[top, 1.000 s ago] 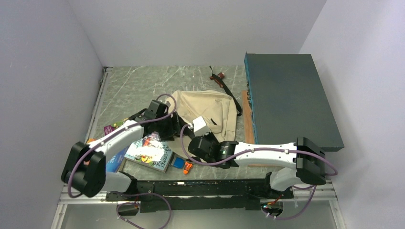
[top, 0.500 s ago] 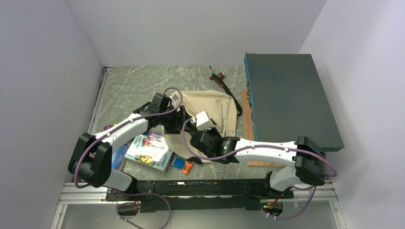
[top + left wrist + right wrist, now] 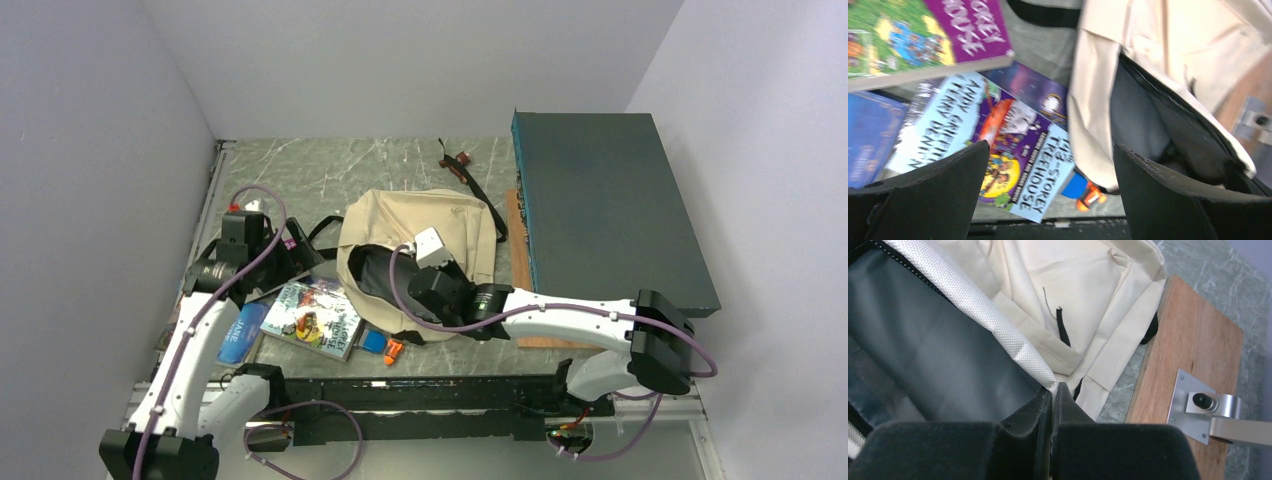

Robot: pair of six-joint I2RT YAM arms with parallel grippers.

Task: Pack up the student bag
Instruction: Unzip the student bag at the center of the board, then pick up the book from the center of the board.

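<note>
Between pale walls (image 3: 400, 60), a marbled table (image 3: 300, 175) bears the student bag (image 3: 450, 210).

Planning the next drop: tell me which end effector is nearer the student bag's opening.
Right. The right end effector pinches the rim of the student bag; the left end effector hovers beside it, over the books.

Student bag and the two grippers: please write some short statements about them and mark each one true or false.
1. The right gripper is shut on the opening edge of the student bag. True.
2. The left gripper holds the Treehouse book. False: it is open and empty, above the books.
3. The bag's mouth gapes open, so its dark lining shows. True.
4. The Treehouse book is packed inside the bag. False: it lies on the table beside the bag.
</note>
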